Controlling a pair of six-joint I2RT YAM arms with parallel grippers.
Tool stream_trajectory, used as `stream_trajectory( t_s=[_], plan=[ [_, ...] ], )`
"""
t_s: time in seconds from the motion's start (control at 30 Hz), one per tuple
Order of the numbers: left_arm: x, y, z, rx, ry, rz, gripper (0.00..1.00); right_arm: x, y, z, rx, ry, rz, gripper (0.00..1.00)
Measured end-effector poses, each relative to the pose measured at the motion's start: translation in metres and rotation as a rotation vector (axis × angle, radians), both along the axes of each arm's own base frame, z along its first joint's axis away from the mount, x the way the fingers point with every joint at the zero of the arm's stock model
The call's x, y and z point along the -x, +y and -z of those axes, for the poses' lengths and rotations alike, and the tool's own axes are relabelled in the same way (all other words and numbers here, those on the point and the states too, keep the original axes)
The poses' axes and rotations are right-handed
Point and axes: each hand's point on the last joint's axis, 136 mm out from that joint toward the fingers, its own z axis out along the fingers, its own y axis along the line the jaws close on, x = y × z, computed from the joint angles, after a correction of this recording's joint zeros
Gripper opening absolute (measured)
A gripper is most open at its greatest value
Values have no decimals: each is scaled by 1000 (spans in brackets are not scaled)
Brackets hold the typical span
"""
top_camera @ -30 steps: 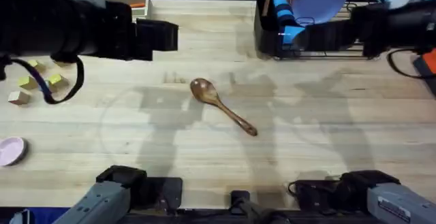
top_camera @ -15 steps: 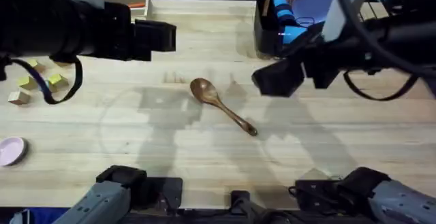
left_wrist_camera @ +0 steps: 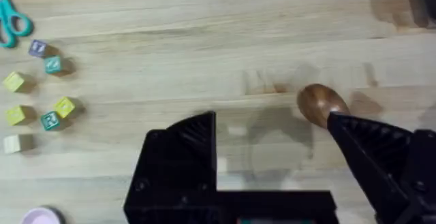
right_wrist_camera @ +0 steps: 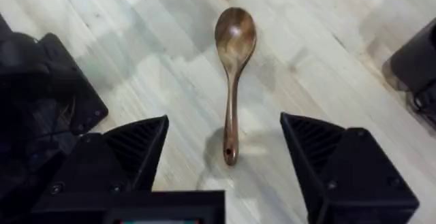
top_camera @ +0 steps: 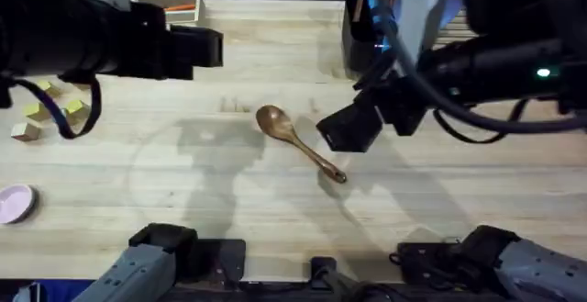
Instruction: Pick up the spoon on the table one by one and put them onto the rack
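the table (top_camera: 440, 201) is a broad pale wooden top, and the rack (top_camera: 367, 50) stands at its far right edge with its tall black holder at the near end and plates behind. the right arm reaches in from that side, its gripper (top_camera: 347, 129) hanging just beside the handle of the dark wooden spoon (top_camera: 295, 140), which lies flat near the middle of the table, bowl toward the far left, holed handle end toward the near right.

the main risk, as i judge it, is the thin handle: it lies flush on the wood, so fingers coming down off-centre could push it sideways or pinch only its edge, and the spoon would spin or slip out on the lift. a grip far from the bowl could also let the heavy end swing and catch the rack's rim on the way over.

in the right wrist view the gripper (right_wrist_camera: 225, 163) is spread wide, the handle lying between the two fingers, nothing held or touched. the left gripper (left_wrist_camera: 272, 156) also stands apart and empty, high over the table, with the spoon (left_wrist_camera: 320, 105) just past one finger.
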Motion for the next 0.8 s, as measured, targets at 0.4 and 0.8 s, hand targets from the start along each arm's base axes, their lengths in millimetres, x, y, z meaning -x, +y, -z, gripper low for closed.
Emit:
stream_trajectory(
  t_s=[0.4, 0.8],
  plan=[
    [6, 71, 0, -24, 1, -271, 993, -8, 22, 61, 154, 120, -31, 997],
    [10, 86, 0, -25, 2, -332, 994, -11, 56, 113, 240, 176, -77, 998]
  ],
)
